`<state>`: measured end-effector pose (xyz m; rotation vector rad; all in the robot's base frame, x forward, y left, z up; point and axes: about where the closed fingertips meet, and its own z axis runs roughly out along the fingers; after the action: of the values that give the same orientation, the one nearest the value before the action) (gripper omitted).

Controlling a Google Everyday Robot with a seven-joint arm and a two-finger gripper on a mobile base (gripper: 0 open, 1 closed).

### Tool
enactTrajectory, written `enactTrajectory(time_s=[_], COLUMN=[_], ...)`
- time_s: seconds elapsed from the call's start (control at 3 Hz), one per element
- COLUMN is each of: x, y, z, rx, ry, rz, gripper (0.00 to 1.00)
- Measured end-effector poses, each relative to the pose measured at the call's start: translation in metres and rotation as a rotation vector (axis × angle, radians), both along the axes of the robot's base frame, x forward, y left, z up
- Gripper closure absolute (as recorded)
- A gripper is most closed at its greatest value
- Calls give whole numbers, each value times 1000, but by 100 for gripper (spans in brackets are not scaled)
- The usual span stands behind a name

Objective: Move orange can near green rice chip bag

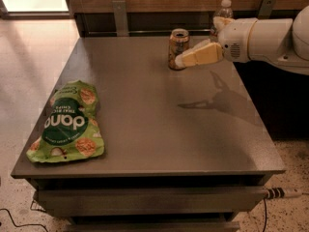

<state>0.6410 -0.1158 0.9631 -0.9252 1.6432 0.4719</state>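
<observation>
Can: orange can [176, 42] stands upright at the far edge of the table [159, 144], long axis vertical; bottle [222, 16] just behind, to the right
Gripper: gripper [187, 58] reaches in from the right, tip in front of the can and to its right; it is wide open and not gripping
Key relation: can lies behind the tip and to its left, so the approach looks sideways
Bag: green bag [67, 124] lies flat at the near left corner, well apart from the can
</observation>
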Motion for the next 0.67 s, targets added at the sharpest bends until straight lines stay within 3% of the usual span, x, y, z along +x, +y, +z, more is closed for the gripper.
enactTrajectory(time_s=[0.67], x=[35], y=[9], z=[-22], rx=[84], ry=[23], rz=[-25], gripper=[0])
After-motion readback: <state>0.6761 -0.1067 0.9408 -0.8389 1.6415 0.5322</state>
